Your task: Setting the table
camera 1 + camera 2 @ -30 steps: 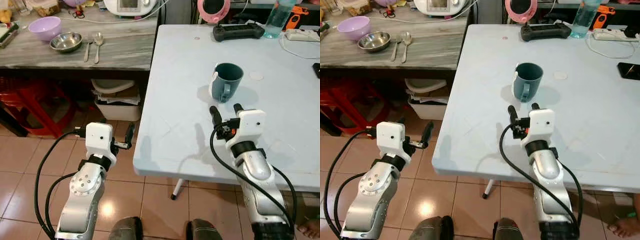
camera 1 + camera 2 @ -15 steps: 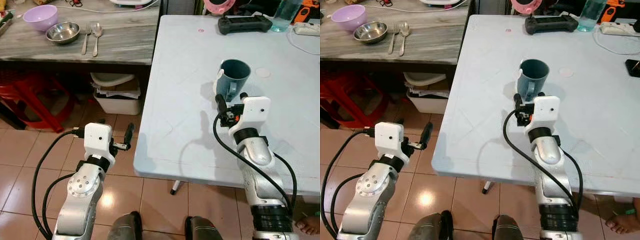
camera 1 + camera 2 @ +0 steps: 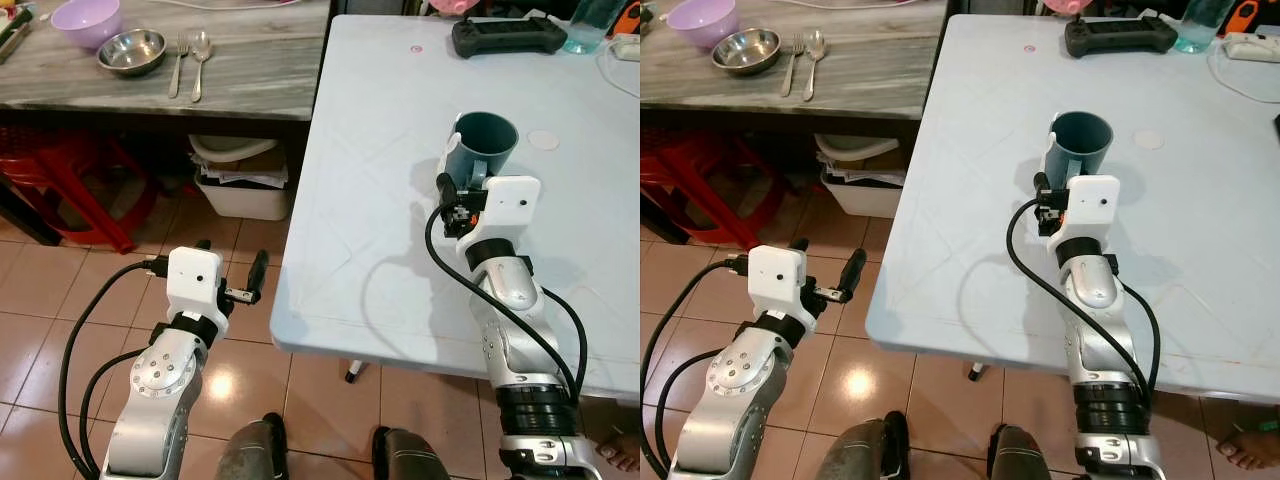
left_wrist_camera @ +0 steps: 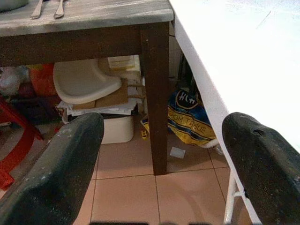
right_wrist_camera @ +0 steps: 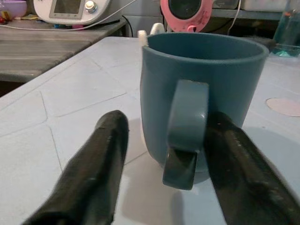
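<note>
A blue-grey mug (image 3: 484, 145) stands upright on the white table (image 3: 380, 200), with its handle (image 5: 187, 122) turned toward me. My right gripper (image 3: 460, 190) is open and low over the table. Its two black fingers (image 5: 101, 154) lie on either side of the handle, close to it but not closed on it. My left gripper (image 3: 228, 265) is open and holds nothing, hanging over the tiled floor left of the table edge. On the wooden side table (image 3: 240, 80) lie a purple bowl (image 3: 86, 20), a steel bowl (image 3: 131, 50), a fork (image 3: 178, 65) and a spoon (image 3: 200, 55).
A black controller (image 3: 500, 37) and a clear bottle (image 3: 590, 15) sit at the table's far edge, and a flat white disc (image 3: 543, 140) lies right of the mug. A white bin (image 3: 235, 185) and a red stool (image 3: 60, 180) stand under the side table. A person's foot (image 3: 620, 455) is at the lower right.
The right gripper has moved forward to the mug, so its fingers now flank the handle. The camera has shifted with it. The left arm has stayed put.
</note>
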`<state>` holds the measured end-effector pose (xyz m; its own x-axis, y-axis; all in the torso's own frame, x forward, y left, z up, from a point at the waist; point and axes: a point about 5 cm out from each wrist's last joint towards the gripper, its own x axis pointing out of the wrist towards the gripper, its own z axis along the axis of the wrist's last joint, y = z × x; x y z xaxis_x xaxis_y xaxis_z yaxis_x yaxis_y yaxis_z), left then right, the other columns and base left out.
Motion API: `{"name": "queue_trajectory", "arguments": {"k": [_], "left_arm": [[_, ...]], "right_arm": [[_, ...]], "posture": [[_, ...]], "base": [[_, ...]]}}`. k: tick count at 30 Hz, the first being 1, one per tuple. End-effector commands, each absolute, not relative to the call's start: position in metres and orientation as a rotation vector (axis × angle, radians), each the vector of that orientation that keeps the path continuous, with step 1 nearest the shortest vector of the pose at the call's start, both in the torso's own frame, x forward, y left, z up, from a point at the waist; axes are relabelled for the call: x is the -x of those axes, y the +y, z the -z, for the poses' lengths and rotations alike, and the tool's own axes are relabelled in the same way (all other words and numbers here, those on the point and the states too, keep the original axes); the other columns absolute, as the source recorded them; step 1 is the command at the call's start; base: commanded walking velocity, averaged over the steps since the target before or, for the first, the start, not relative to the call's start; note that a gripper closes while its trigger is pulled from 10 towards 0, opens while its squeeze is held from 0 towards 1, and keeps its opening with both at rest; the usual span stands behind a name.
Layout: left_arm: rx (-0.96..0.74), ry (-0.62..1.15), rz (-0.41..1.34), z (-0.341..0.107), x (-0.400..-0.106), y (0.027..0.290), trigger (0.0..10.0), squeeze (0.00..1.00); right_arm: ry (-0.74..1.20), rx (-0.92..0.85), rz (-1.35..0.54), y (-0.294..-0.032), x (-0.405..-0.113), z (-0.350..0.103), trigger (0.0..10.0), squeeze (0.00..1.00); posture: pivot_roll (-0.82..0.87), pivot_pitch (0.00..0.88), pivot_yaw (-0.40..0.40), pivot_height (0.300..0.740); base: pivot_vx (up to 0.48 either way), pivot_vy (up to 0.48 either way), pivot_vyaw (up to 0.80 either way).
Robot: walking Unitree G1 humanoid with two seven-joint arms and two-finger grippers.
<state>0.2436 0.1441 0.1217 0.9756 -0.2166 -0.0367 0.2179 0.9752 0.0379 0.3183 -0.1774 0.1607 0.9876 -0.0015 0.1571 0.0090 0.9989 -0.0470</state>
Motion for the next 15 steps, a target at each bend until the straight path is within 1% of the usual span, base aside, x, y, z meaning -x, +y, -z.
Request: {"name": "queue_trajectory", "arguments": {"k": [1,15], "left_arm": [[-0.040,0.031,0.226,-0.1238,-0.2413,0.1446,10.0,0.00],[-0.031,0.032,0.230,-0.1242,-0.2435,0.1428,10.0,0.00]], "right_arm": [[-0.162,0.029,-0.004,-0.1792,-0.3199,-0.1612,0.0,0.00],[-0.161,0.021,-0.039,-0.1812,-0.3221,-0.1589,0.0,0.00]], "posture": [[0.02,0.238,0.069,0.740],[0.01,0.234,0.063,0.740]], "base": [[0.000,0.000,0.00],[0.000,0.000,0.00]]}}
